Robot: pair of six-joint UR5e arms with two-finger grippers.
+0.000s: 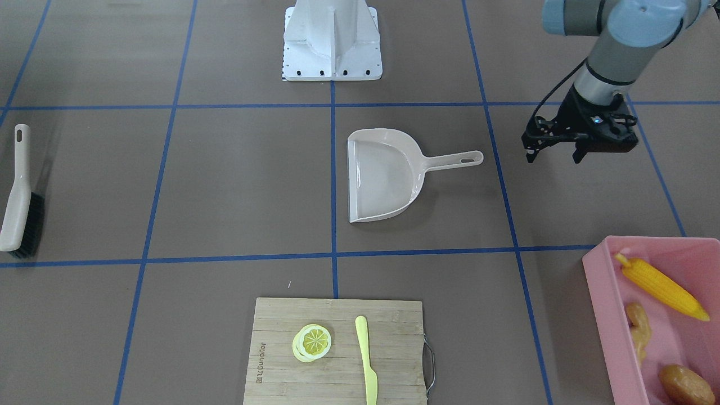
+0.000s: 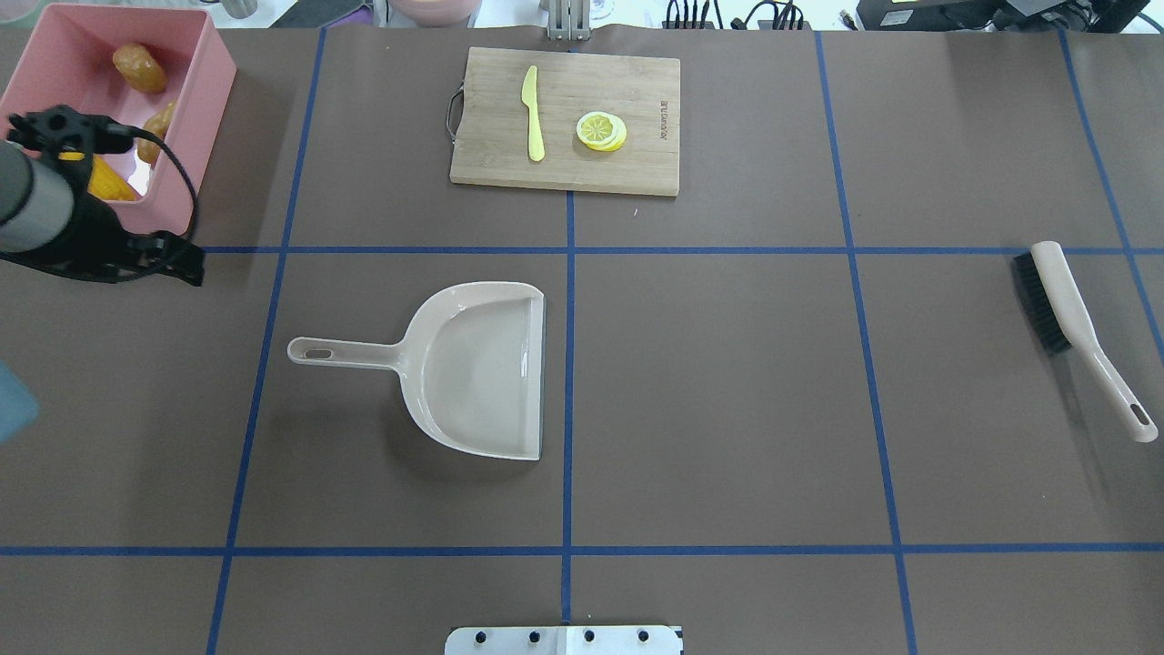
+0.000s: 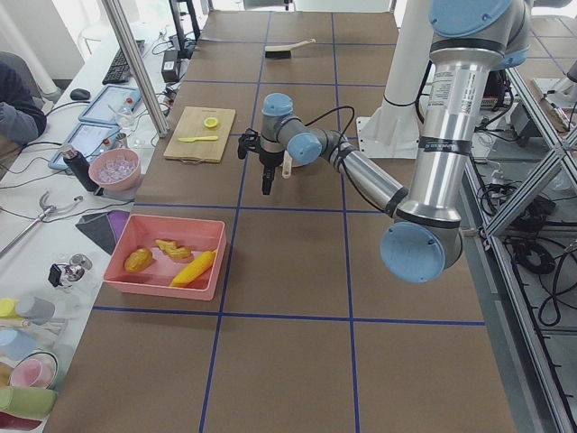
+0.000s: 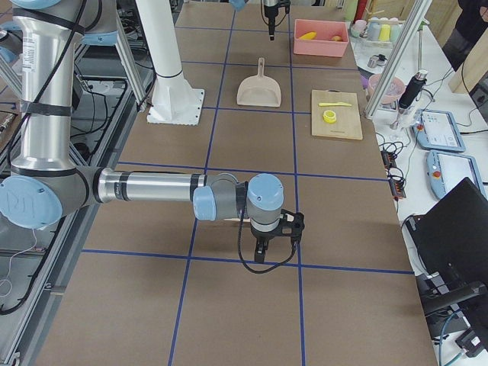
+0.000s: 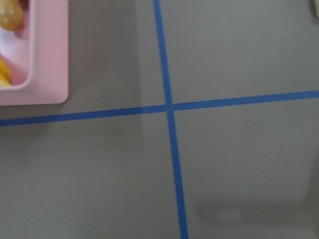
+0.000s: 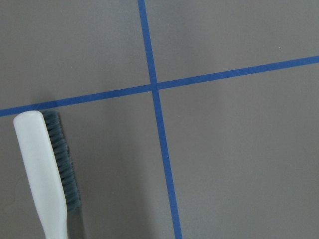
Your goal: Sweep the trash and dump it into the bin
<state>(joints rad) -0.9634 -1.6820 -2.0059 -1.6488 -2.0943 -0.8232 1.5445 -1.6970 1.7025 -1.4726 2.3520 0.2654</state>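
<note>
Overhead exterior: bin (image 2: 213, 100) w/ trash (image 2: 139, 68) near left claw (image 2: 171, 259).

trash (image 1: 661, 287) 3 (toy foods) | bin (image 1: 610, 315) 1 | dustpan (image 1: 382, 174) 1 | brush (image 1: 17, 191) 1

1. A large rectangular pink plastic tub (image 1: 606, 298) with a thick rim stands upright and open-topped on the brown table (image 1: 253, 185), at the far corner on the robot's left. All three toy foods lie on its floor.
2. A yellow corn cob (image 1: 664, 288) with a pointed tip lies slantwise across the floor at the end nearest the robot.
3. A knobbly tan ginger root (image 1: 640, 332) lies in the middle of the tub, close against the long wall that faces the table's centre.
4. A smooth, rounded brown potato (image 1: 685, 385) lies at the end farthest from the robot, apart from the ginger.
</note>
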